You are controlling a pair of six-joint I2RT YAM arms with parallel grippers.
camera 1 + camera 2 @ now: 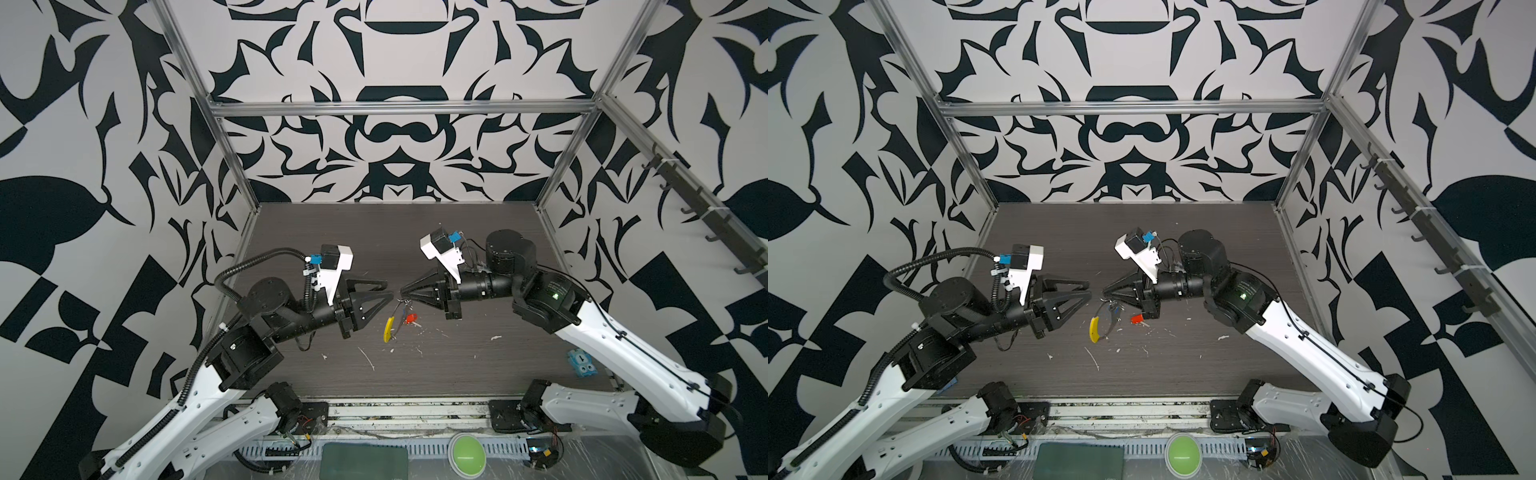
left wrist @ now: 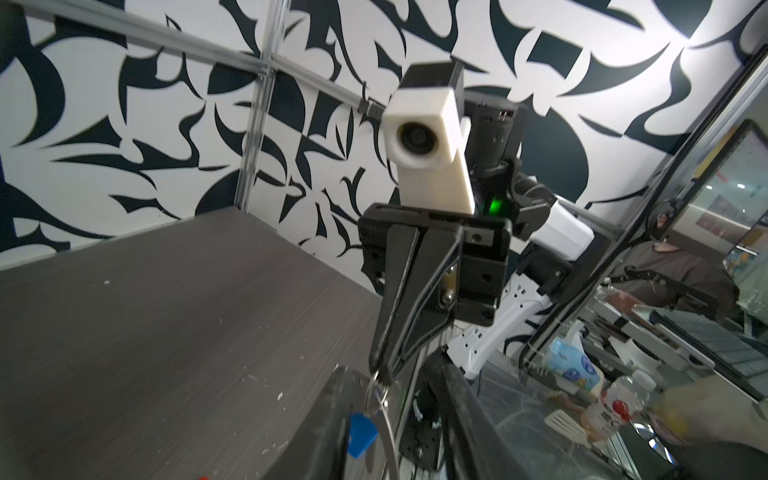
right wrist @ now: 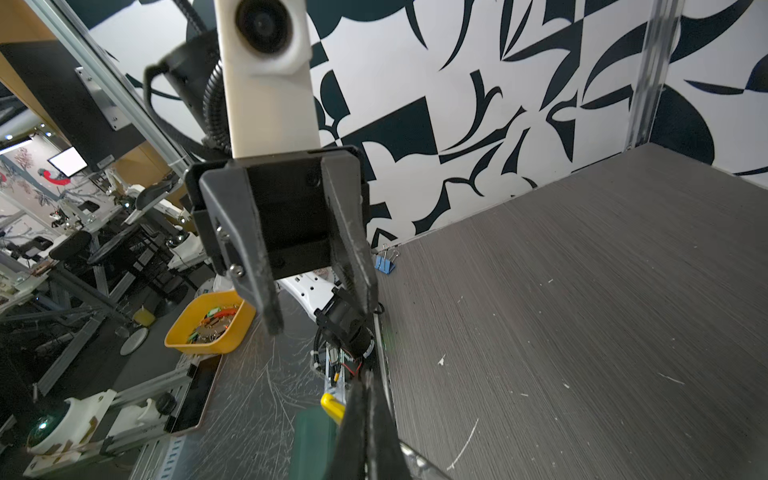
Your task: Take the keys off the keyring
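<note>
My right gripper is shut on the top of the keyring, a thin wire loop that hangs off the table from its tips. The loop's yellow sleeve hangs lowest and also shows in the right wrist view. A blue-headed key dangles on the loop just below the pinch. The red-headed key lies on the table, apart from the loop. My left gripper faces the right one tip to tip, open, with the blue key and wire between its fingers in the left wrist view.
A light-blue block sits at the table's front right edge. White scraps dot the dark table. A green dome and a dark green pad sit in front of the table. A blue binder clip lies by the left wall.
</note>
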